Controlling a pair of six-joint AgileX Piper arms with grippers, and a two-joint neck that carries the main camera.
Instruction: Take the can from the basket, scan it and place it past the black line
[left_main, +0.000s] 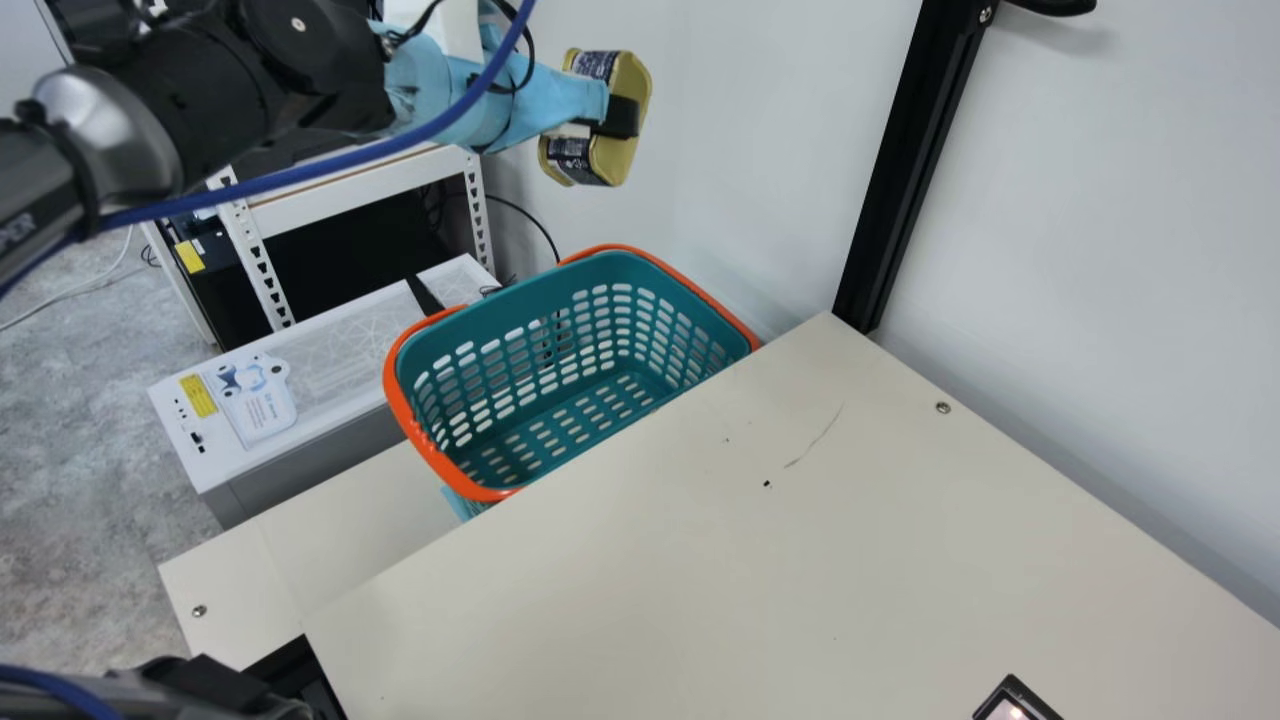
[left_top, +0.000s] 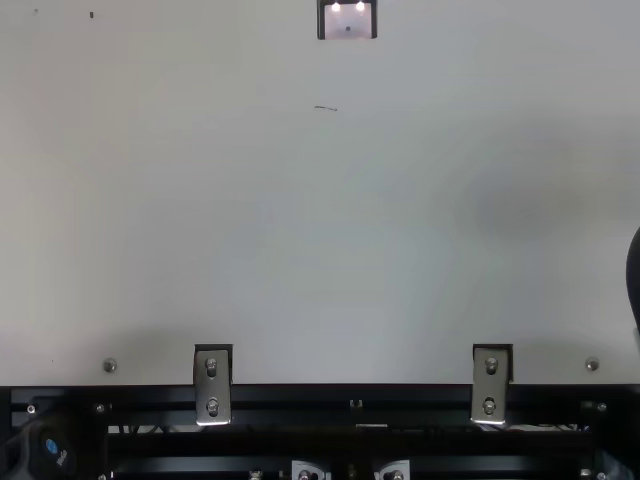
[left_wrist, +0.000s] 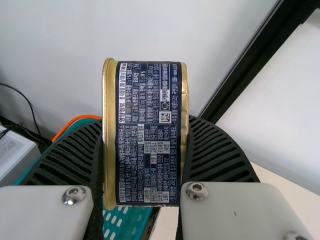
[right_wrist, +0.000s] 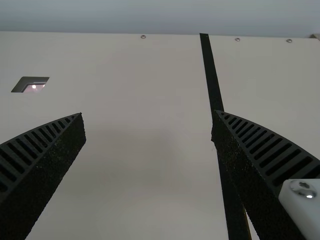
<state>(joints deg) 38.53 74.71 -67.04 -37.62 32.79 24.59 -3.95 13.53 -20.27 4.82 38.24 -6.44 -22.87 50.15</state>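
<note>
Can (left_main: 611, 158) long axis near upright, gold face rightward.

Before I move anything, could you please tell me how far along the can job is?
The pick looks done: the can is in the left gripper, held higher than the basket. Scanning seems left to do, since the can is well away from the lit window in the table, probably the scanner. Placing it past the black line also remains.
</note>
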